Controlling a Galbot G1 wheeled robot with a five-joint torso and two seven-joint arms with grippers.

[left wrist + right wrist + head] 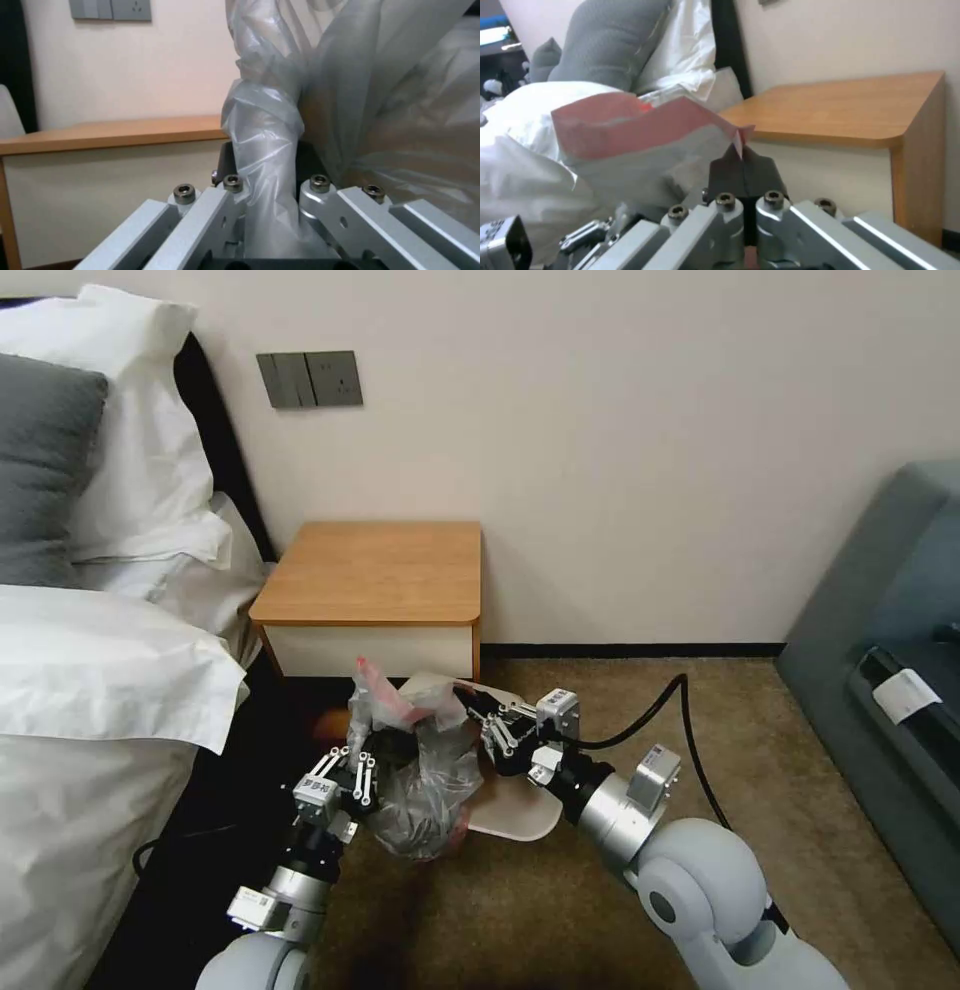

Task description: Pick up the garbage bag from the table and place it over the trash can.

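While both clamp one garbage bag [420,760] before the table [375,570], left gripper [352,772], right gripper [487,717], one trash can [515,815] underneath.

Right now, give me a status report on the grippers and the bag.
Left gripper shut on garbage bag. Right gripper pinching its pink rim. Bag off table, over trash can. No obstruction seen.

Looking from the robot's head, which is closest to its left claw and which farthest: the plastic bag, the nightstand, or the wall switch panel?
1. The garbage bag: pinched in the left gripper, hanging above the trash can.
2. The table: behind the bag, against the wall.
3. The wall switch panel: high on the wall, above the table.
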